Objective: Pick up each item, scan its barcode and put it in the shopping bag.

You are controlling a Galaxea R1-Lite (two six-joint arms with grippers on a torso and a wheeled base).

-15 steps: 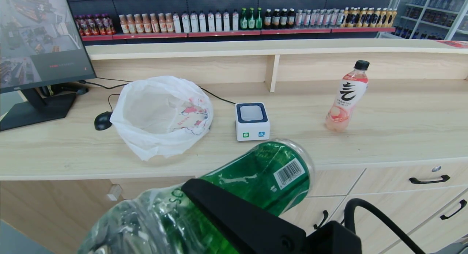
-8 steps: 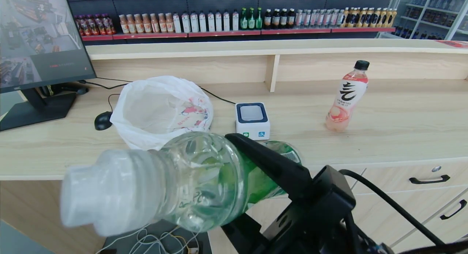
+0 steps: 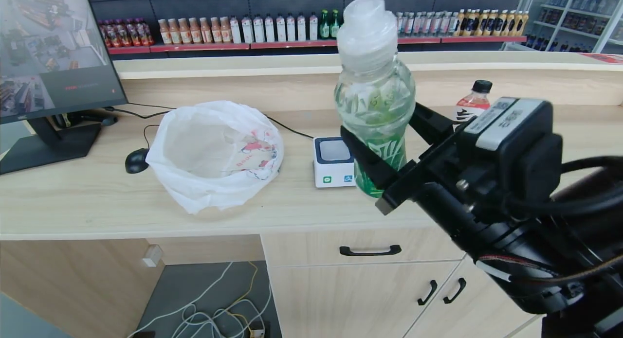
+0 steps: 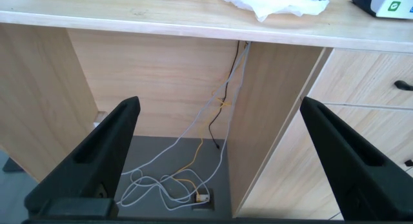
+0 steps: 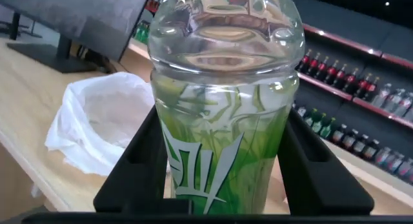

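A clear bottle with a green label and pale cap (image 3: 375,92) stands upright in the air, just right of and above the white barcode scanner (image 3: 335,161). My right gripper (image 3: 384,133) is shut on the green bottle (image 5: 226,121) at its label, a black finger (image 5: 132,166) on either side. The white shopping bag (image 3: 214,151) sits open on the counter left of the scanner. A pink bottle with a black cap (image 3: 474,100) stands at the back right, mostly hidden behind my right wrist. My left gripper (image 4: 219,166) is open just above the counter's height, holding nothing.
A monitor (image 3: 48,61) and a black mouse (image 3: 137,160) sit left of the bag, with a cable running behind it. A raised wooden ledge (image 3: 292,63) bounds the counter's back. Drawers (image 3: 370,253) and loose cables (image 4: 174,185) lie below the counter front.
The green bottle was lying tilted low and close in front of the head camera. My right arm has swung it up and to the right, and it now stands upright beside the scanner.
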